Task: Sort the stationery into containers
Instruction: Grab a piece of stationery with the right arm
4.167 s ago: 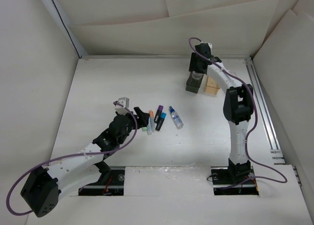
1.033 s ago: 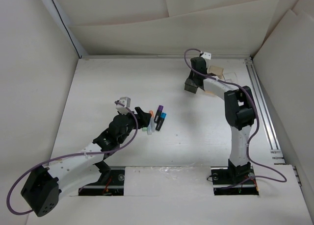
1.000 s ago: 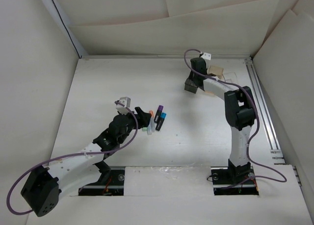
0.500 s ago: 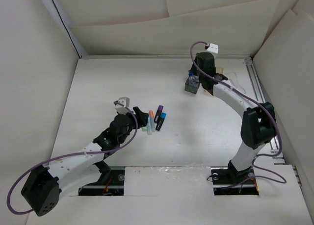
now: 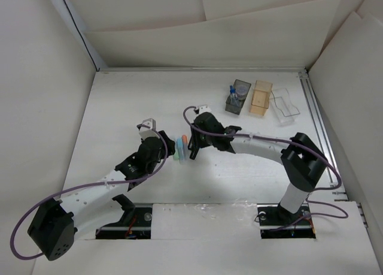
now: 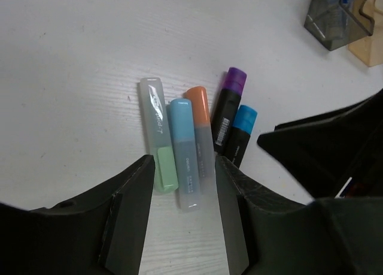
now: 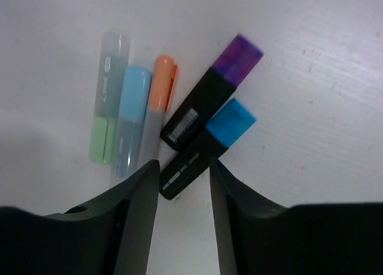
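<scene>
Top external view showed the sort maybe a third done, by my reckoning. The blue-capped bottle (image 5: pixel 231 95) stood in the dark grey bin (image 5: pixel 233 109), far out beyond both your grippers. Something round sat next to it that might have been the little pot, though I couldn't tell. The tan bin (image 5: pixel 261 113) and the clear bin (image 5: pixel 286 114) beside it showed nothing inside that I could make out. All five markers were left to do, lying side by side on the table (image 5: pixel 131 101). Your left gripper (image 6: pixel 184 167) was partly open with nothing in it. From its wrist view, the near ends of the green marker (image 6: pixel 158 137), light-blue marker (image 6: pixel 184 158) and orange marker (image 6: pixel 201 131) sat between the jaws, with the purple-capped marker (image 6: pixel 227 110) and blue-capped marker (image 6: pixel 240 134) just off to its right. Your right gripper (image 7: pixel 182 167) was partly open and empty too, with the butt end of the blue-capped marker right between its fingertips, so that looked like your next pick. Compared with about four seconds earlier, the bottle had gone from the table beside the markers into the grey bin. Half a second back your right arm was up at that bin, and it had since swung all the way back to the marker pile. Your left had hardly budged.
</scene>
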You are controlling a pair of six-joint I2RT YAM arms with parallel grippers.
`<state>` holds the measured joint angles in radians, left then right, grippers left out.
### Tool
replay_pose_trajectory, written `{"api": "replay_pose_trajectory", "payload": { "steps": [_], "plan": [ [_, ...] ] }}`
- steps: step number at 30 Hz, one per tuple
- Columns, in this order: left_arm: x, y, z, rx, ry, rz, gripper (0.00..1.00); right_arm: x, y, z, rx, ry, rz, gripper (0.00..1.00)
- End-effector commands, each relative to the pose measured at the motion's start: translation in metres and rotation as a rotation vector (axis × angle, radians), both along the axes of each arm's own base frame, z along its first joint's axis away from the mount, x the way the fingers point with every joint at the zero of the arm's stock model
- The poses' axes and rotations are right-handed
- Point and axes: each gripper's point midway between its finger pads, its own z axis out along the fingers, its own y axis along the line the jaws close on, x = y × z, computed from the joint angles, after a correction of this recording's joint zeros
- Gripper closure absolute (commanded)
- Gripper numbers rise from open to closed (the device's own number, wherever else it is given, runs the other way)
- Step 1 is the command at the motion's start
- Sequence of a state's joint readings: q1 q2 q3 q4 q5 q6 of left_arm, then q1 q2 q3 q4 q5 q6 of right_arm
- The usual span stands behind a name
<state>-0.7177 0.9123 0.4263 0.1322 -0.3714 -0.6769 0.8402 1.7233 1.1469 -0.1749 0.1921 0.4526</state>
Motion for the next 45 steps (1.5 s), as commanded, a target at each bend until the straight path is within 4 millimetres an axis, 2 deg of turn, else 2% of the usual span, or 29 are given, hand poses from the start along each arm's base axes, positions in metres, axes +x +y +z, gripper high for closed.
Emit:
{"api": "replay_pose_trajectory", "payload": {
  "steps": [1, 3, 4, 10, 12, 13, 19, 24, 28, 29, 30, 32, 35, 36, 40, 45],
  "plan": [
    [0.003, 0.003, 0.007, -0.028, 0.006, 0.047, 0.59, -0.013, -0.003, -0.004, 0.009, 0.023, -0.062, 0.53],
    [0.003, 0.004, 0.004, -0.027, 0.007, 0.047, 0.59, -0.018, -0.003, -0.008, 0.008, 0.032, -0.069, 0.47],
    [0.003, 0.004, 0.004, -0.027, 0.007, 0.047, 0.59, -0.022, -0.007, -0.022, -0.02, 0.061, -0.076, 0.45],
    [0.004, 0.003, 0.007, -0.034, -0.001, 0.047, 0.6, -0.023, -0.018, -0.048, -0.082, 0.083, -0.143, 0.43],
    [0.007, 0.001, 0.016, -0.052, -0.034, 0.042, 0.6, -0.02, -0.011, -0.052, -0.076, 0.087, -0.137, 0.43],
    [0.006, 0.002, 0.011, -0.045, -0.026, 0.042, 0.6, -0.018, -0.009, -0.053, -0.076, 0.088, -0.137, 0.43],
    [0.007, -0.003, 0.012, -0.059, -0.039, 0.02, 0.59, -0.007, 0.005, -0.048, -0.059, 0.075, -0.137, 0.45],
    [0.007, -0.006, 0.014, -0.068, -0.043, 0.012, 0.59, -0.009, 0.006, -0.052, -0.057, 0.089, -0.137, 0.46],
    [0.006, -0.005, 0.014, -0.074, -0.05, 0.012, 0.59, -0.014, 0.014, -0.034, -0.027, 0.06, -0.12, 0.55],
    [0.005, -0.004, 0.01, -0.068, -0.043, 0.012, 0.59, -0.015, 0.016, -0.025, -0.019, 0.04, -0.119, 0.63],
    [0.005, -0.004, 0.014, -0.077, -0.053, 0.012, 0.59, -0.013, 0.014, -0.025, -0.023, 0.032, -0.128, 0.67],
    [0.005, -0.004, 0.017, -0.084, -0.062, 0.012, 0.59, -0.016, 0.017, -0.019, -0.012, 0.025, -0.119, 0.68],
    [0.003, -0.002, 0.023, -0.095, -0.074, 0.012, 0.59, -0.016, 0.017, -0.019, -0.012, 0.025, -0.119, 0.56],
    [0.003, -0.002, 0.031, -0.107, -0.088, 0.011, 0.59, -0.015, 0.019, -0.026, -0.025, 0.033, -0.119, 0.5],
    [0.001, 0.002, 0.038, -0.117, -0.118, 0.017, 0.59, -0.01, 0.016, -0.047, -0.073, 0.045, -0.158, 0.47],
    [0.0, 0.003, 0.031, -0.104, -0.103, 0.018, 0.59, -0.003, 0.018, -0.053, -0.084, 0.033, -0.173, 0.47]
  ]
}}
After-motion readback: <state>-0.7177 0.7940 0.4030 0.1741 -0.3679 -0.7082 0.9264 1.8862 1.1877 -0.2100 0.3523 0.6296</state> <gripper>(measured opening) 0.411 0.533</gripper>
